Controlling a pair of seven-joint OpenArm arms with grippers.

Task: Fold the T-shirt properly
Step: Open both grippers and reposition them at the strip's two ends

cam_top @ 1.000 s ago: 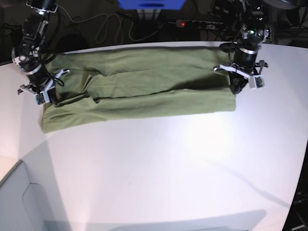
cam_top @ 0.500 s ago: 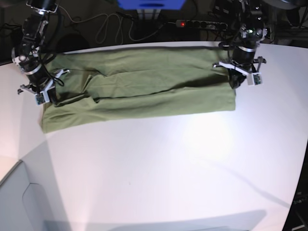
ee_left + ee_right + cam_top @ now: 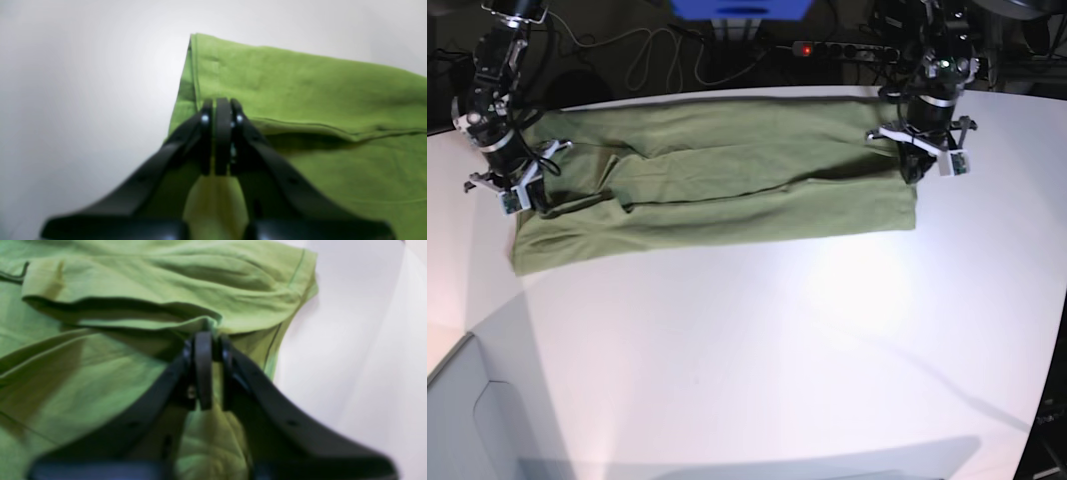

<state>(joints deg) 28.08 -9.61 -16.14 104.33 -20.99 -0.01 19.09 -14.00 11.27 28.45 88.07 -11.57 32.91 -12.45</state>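
The olive-green T-shirt (image 3: 717,180) lies as a long band across the far part of the white table (image 3: 777,350), both long sides folded in. My left gripper (image 3: 914,170) is at the shirt's right end. In the left wrist view this gripper (image 3: 222,103) is shut, its tips pinching the folded edge of the T-shirt (image 3: 300,83), which is raised there. My right gripper (image 3: 535,203) sits at the shirt's left end. In the right wrist view its jaws (image 3: 213,336) stand a narrow gap apart, tips against a folded edge of the T-shirt (image 3: 133,273).
Behind the table's far edge run a power strip (image 3: 842,48), loose cables (image 3: 647,60) and a blue object (image 3: 742,8). The table's front-left edge (image 3: 472,335) drops off toward a grey surface. Bare white tabletop fills the near half.
The arm on the right of the base view has drawn back a little toward the shirt's far corner. The arm on the left has barely shifted. The folded edge at the shirt's right end has moved back a little with the gripper.
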